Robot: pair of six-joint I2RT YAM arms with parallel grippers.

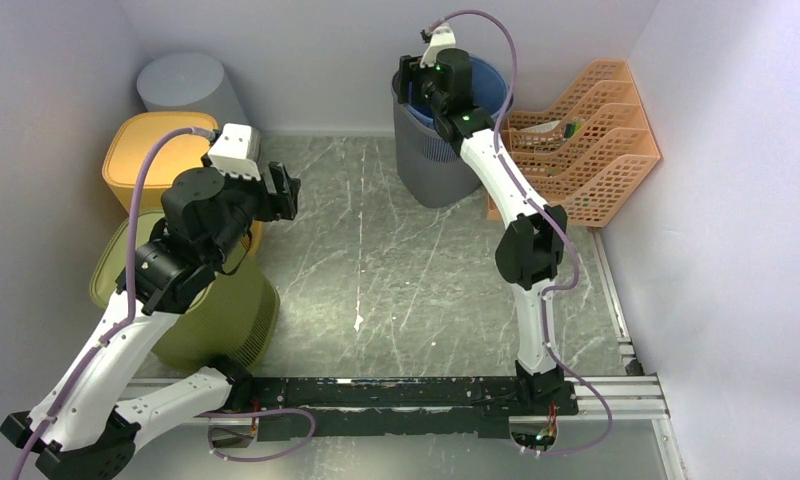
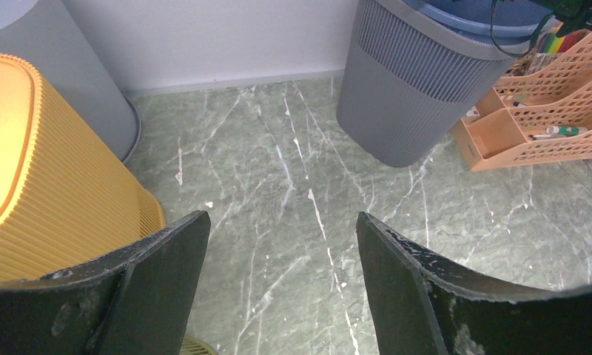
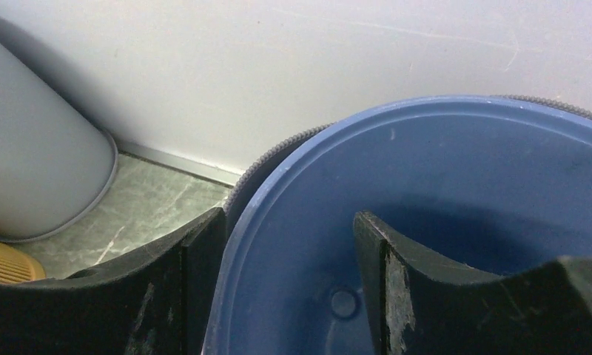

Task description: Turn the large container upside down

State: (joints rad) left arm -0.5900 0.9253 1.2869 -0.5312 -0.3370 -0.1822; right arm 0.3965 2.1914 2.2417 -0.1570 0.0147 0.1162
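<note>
The large container (image 1: 431, 170) is a grey ribbed bin with a blue liner, standing upright at the back of the table; it also shows in the left wrist view (image 2: 404, 89). My right gripper (image 1: 423, 85) hangs over its left rim. In the right wrist view the right gripper (image 3: 289, 218) straddles the blue rim (image 3: 293, 166). One finger (image 3: 197, 266) is outside against the wall. The other finger (image 3: 382, 259) is inside, clear of the wall, so the jaws stand open. My left gripper (image 1: 284, 192) is open over bare table (image 2: 282, 222), far left of the container.
A yellow bin (image 1: 156, 160) and an olive bin (image 1: 216, 320) stand under the left arm. A grey upturned bin (image 1: 181, 85) sits in the back left corner. An orange file rack (image 1: 586, 150) stands right beside the large container. Walls close in on three sides.
</note>
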